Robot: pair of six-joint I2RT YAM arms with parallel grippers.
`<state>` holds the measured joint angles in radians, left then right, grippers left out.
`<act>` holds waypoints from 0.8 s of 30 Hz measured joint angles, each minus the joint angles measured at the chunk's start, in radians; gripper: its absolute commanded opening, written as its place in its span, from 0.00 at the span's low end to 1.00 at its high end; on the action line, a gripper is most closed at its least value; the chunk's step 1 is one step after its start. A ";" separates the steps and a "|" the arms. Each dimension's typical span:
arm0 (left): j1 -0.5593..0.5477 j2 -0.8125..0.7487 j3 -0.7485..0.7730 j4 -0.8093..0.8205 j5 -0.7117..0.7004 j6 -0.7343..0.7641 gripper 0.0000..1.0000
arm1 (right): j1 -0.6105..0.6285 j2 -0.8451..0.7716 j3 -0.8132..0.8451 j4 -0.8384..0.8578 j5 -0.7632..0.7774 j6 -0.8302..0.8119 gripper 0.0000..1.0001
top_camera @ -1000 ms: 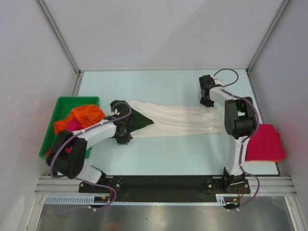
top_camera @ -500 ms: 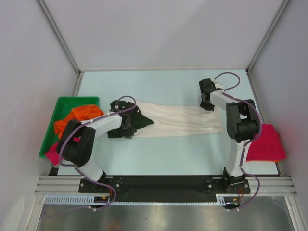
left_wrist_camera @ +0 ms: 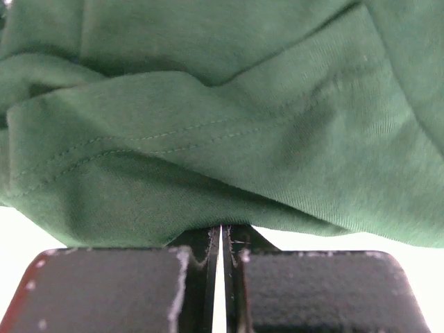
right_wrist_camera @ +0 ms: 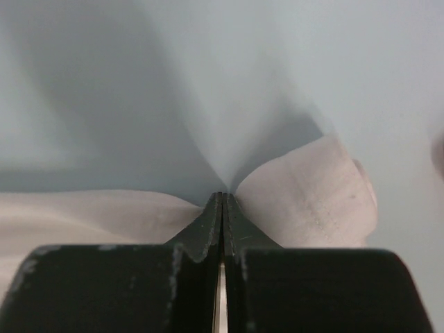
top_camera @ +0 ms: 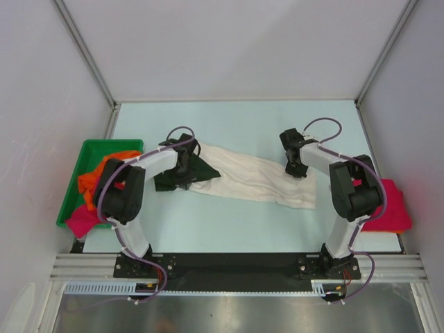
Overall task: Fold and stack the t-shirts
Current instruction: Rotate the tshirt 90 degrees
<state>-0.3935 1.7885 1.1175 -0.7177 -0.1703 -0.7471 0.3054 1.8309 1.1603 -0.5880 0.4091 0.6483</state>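
Left arm (top_camera: 149, 163) and right arm (top_camera: 320, 154) now farther inward, left jaws pinched tight on dark green t-shirt, right jaws on cream t-shirt (top_camera: 257, 177).

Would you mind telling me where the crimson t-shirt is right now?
In the top view, the crimson t-shirt lies folded near the right edge of the table, partly hidden by the right arm and apart from the cream t-shirt.
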 measured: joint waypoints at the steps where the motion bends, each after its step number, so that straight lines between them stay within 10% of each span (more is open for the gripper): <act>1: 0.006 0.012 0.016 -0.005 0.000 0.006 0.00 | 0.007 -0.011 -0.010 -0.010 -0.002 0.007 0.00; 24: 0.034 0.440 0.654 -0.128 -0.033 0.110 0.00 | 0.280 -0.174 -0.176 -0.116 -0.104 0.150 0.00</act>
<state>-0.3599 2.2288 1.7714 -0.8455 -0.2035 -0.6369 0.5854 1.6566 0.9840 -0.7036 0.3054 0.7979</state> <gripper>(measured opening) 0.004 0.009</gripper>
